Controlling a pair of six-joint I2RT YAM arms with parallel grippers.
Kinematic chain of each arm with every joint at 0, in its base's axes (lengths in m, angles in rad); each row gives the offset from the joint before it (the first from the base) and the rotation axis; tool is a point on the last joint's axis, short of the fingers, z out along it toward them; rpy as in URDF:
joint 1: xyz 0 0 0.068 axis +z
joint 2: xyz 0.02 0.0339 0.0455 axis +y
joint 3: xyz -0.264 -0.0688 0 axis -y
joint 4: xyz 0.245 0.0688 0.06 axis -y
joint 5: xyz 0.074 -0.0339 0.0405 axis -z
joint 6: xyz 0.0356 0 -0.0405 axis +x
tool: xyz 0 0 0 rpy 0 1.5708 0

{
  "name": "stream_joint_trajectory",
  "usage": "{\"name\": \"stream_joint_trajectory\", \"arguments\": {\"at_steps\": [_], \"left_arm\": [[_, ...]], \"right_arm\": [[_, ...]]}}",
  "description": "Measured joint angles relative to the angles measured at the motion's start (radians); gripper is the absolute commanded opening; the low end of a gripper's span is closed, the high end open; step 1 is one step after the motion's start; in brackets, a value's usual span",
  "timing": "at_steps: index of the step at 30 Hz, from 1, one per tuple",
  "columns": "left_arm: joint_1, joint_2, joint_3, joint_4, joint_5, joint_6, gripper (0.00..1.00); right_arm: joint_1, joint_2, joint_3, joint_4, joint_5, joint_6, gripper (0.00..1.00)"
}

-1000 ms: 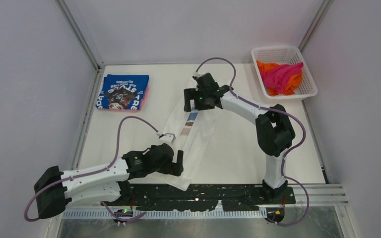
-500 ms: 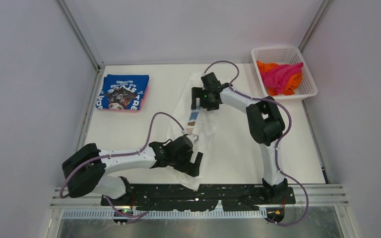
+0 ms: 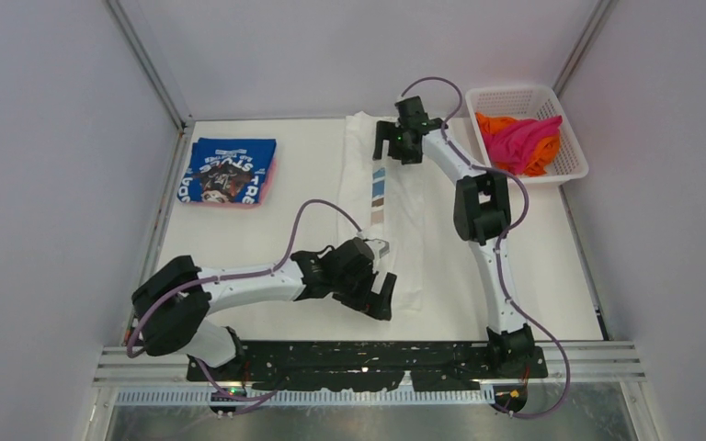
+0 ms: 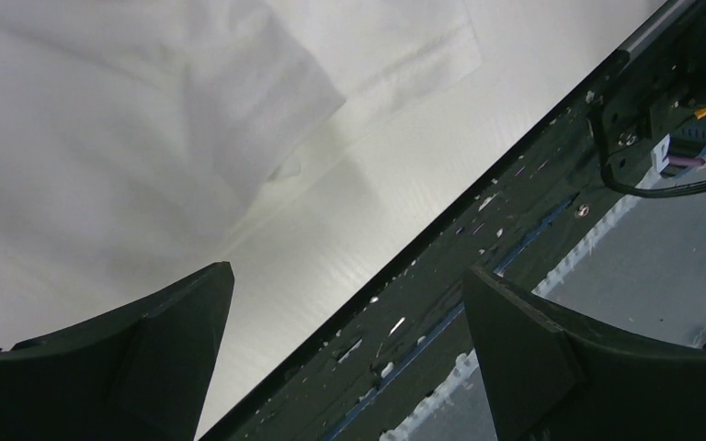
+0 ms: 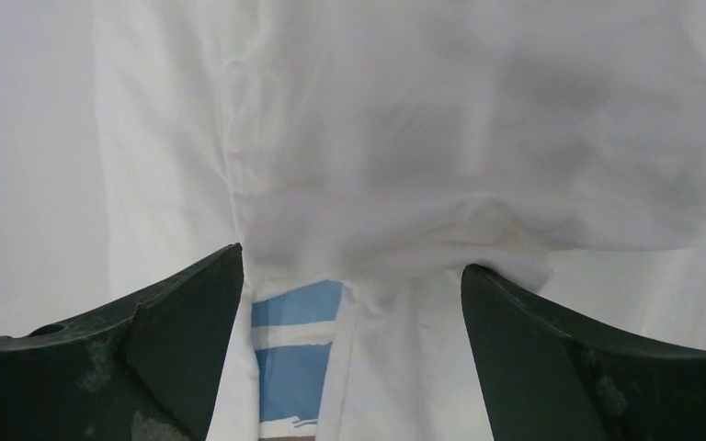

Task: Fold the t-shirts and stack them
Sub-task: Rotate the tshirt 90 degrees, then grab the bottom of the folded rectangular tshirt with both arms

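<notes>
The white t-shirt (image 3: 404, 230) with blue and brown print lies folded lengthwise as a long strip down the middle of the table; it also shows in the left wrist view (image 4: 129, 129) and the right wrist view (image 5: 404, 138). My left gripper (image 3: 381, 296) is open and empty over its near end. My right gripper (image 3: 388, 147) is open and empty over its far end, above the blue print (image 5: 299, 322). A folded blue t-shirt (image 3: 228, 171) with white lettering lies on a pink one (image 3: 270, 175) at the far left. Magenta (image 3: 522, 138) and orange (image 3: 489, 123) t-shirts sit in the basket.
The white mesh basket (image 3: 570, 165) stands at the far right corner. The black base rail (image 3: 368, 354) runs along the near edge and shows in the left wrist view (image 4: 478, 230). Grey walls close in the left, back and right.
Both grippers have let go of the white shirt. The shirt has swung from a slant to straight up the table. My right arm reached farther back; my left moved right.
</notes>
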Motion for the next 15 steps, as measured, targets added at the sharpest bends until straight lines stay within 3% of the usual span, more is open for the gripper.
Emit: {"name": "stream_joint_trajectory", "arguments": {"at_steps": [4, 10, 15], "left_arm": [[0.0, -0.073, -0.043, -0.074, -0.033, -0.001, 0.99], [0.008, -0.221, -0.058, -0.208, -0.212, -0.009, 0.99], [0.048, -0.26, -0.058, -0.235, -0.308, -0.008, 0.9]], "right_arm": [[-0.026, -0.045, -0.023, -0.026, 0.012, -0.042, 0.95], [-0.002, -0.404, -0.415, 0.022, 0.034, -0.074, 0.95], [0.072, -0.833, -0.845, 0.146, 0.079, -0.024, 0.97]]}}
